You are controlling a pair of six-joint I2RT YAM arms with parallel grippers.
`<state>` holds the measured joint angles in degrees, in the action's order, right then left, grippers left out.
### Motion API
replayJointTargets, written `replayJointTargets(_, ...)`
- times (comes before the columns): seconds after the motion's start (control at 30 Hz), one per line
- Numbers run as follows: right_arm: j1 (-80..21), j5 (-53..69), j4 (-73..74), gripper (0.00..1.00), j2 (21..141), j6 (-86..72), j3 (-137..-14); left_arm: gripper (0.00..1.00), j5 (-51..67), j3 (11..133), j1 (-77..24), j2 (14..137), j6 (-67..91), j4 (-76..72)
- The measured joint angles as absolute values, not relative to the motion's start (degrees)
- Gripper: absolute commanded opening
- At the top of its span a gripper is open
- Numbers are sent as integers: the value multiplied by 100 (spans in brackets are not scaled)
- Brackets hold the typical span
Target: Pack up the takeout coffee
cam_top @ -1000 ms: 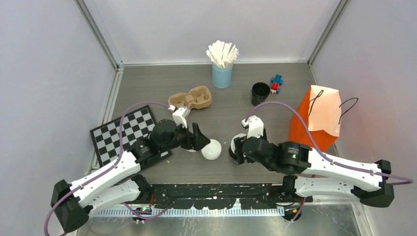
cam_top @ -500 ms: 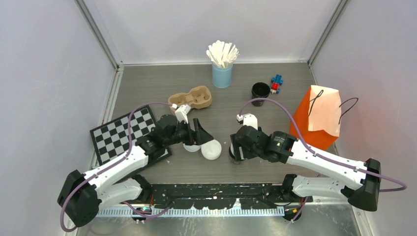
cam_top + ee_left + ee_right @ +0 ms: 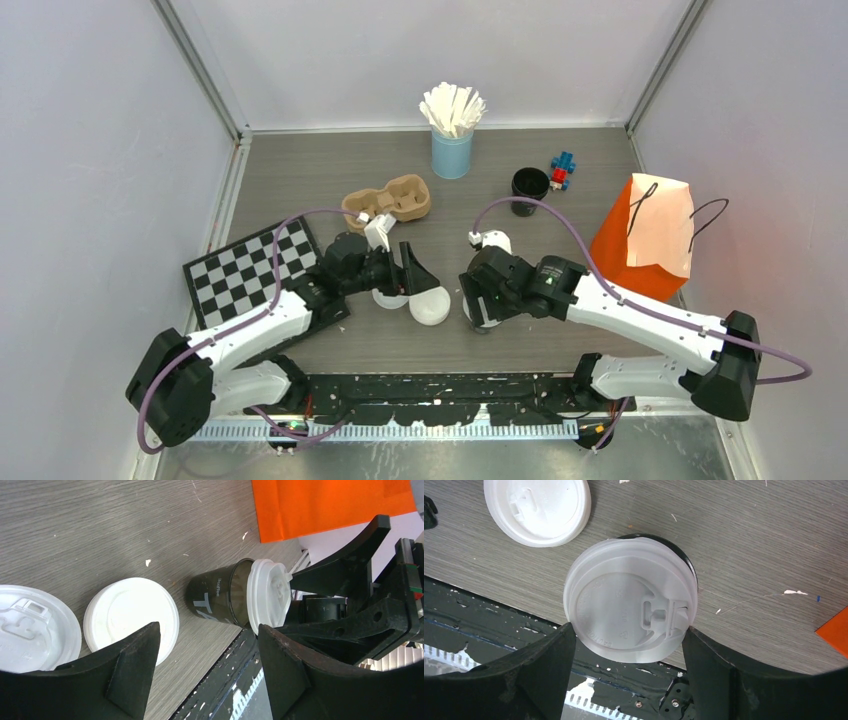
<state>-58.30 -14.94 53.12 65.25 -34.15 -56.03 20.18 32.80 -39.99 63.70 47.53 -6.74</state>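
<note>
Lower centre, the left gripper [image 3: 410, 275] hovers with jaws spread and empty above a white lid [image 3: 432, 305]. To its right, a black coffee cup [image 3: 624, 595] stands on the table [image 3: 300, 170], its lid not yet seated. A gentle, level lowering, lined up with the rim, would likely get the lid seated. The right gripper [image 3: 629, 630] points down at a tilt, wide jaws flanking the lid; whether they press it is unclear.

You have the left gripper [image 3: 207, 640] with its fingers [image 3: 132, 672] spread wide and nothing between them. Past them a black cup [image 3: 220, 597] stands on the grey surface [image 3: 100, 525]. Its white lid [image 3: 265, 587] is flanked by the right gripper [image 3: 292, 605]; you cannot tell whether it presses. Two more white lids [image 3: 130, 612] [image 3: 30, 630] show at left, and an orange bag [image 3: 330, 505] sits beyond the cup.
</note>
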Motion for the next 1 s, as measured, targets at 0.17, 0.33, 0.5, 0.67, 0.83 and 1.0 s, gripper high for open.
replayJointTargets(0.17, -5828, -1479, 5376, 79, 6775, -3395, -5714, 73, 2064, 3183, -3999, 6370, 4764, -711)
replayJointTargets(0.33, -5826, -1492, 5494, 79, 6967, -3391, -5745, 73, 2082, 3157, -3999, 6368, 4757, -711)
replayJointTargets(0.5, -5798, -1511, 5542, 80, 7013, -3374, -5756, 73, 2088, 3157, -3999, 6364, 4746, -709)
replayJointTargets(0.67, -5732, -1533, 5535, 81, 7015, -3306, -5756, 73, 2106, 3157, -3999, 6364, 4720, -709)
replayJointTargets(0.83, -5616, -1485, 5461, 81, 7015, -3242, -5745, 73, 2215, 3157, -3999, 6438, 4657, -727)
replayJointTargets(1.0, -5537, -1433, 5343, 81, 7013, -3181, -5666, 72, 2357, 3157, -3999, 6689, 4626, -757)
